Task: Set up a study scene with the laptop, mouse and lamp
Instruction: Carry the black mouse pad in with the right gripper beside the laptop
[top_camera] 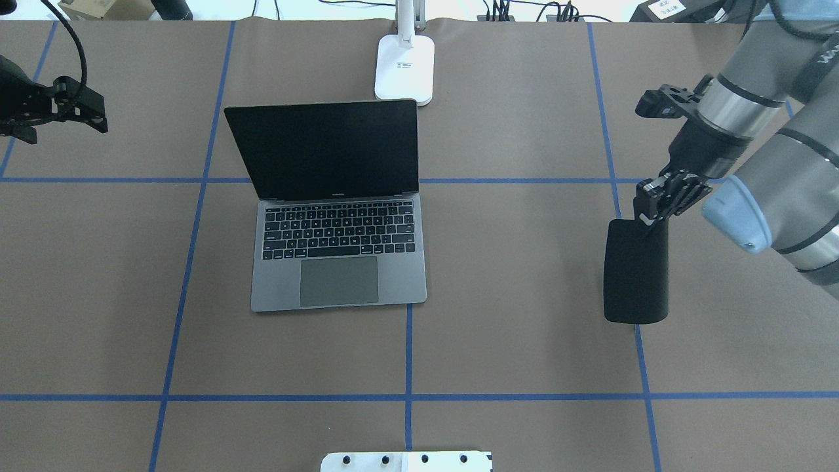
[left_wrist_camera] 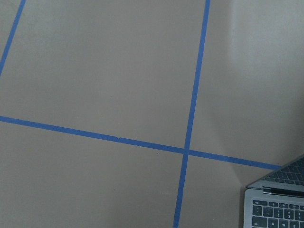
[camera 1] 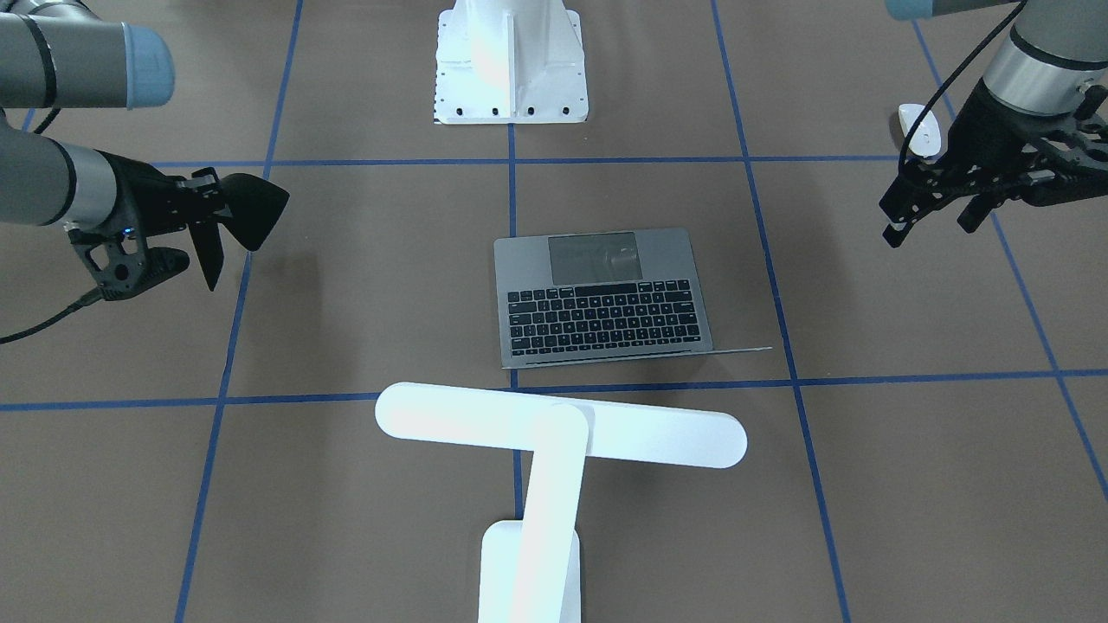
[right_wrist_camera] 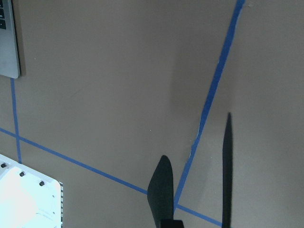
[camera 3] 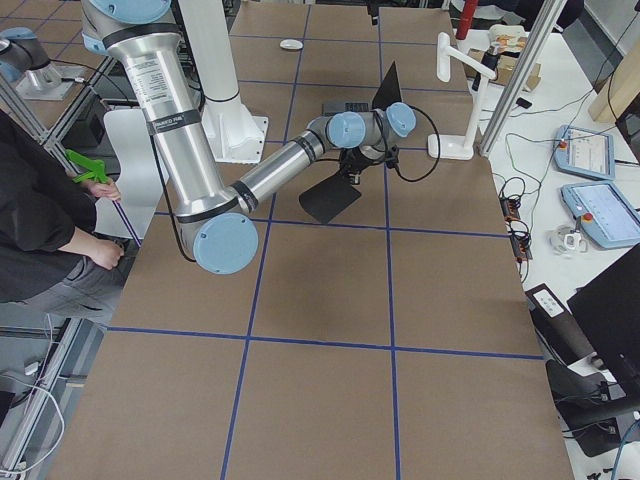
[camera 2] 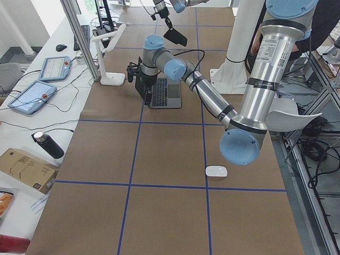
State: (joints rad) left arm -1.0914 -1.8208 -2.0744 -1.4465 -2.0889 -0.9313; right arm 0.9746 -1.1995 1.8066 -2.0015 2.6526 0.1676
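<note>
The grey laptop (top_camera: 337, 249) stands open mid-table, its dark screen up, and shows again as laptop (camera 1: 606, 298). Behind it is the white lamp, seen as base (top_camera: 405, 69) and bar head (camera 1: 561, 424). The small white mouse (camera 1: 919, 130) lies on the table at the robot's left end, also in the left side view as mouse (camera 2: 216, 171). My right gripper (top_camera: 655, 210) is shut on one edge of a black mat (top_camera: 636, 272), held off the table to the right of the laptop. My left gripper (camera 1: 930, 221) hangs open and holds nothing, high above the table.
The white ribbed pedestal (camera 1: 511, 69) of the robot stands at the near table edge. Blue tape lines grid the brown tabletop (top_camera: 524, 295). A seated person (camera 3: 40, 200) is beside the table. Tablets and a bottle (camera 2: 48, 144) lie on the side bench.
</note>
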